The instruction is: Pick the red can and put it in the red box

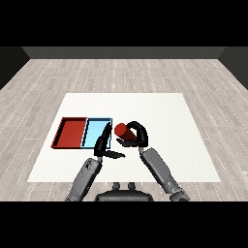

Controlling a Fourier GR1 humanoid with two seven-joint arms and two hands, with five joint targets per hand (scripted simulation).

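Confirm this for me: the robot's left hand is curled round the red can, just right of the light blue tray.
Wrong hand. In the head view it is the right hand that curls round the red can, just right of the light blue tray. The left hand holds nothing.

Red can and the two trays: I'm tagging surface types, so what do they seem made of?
Red can: smooth, evenly red, matte; metal or plastic, can't tell. It's held in the right hand. Red tray and light blue tray: flat single colours with thin dark rims, no shine; likely plastic, uncertain.
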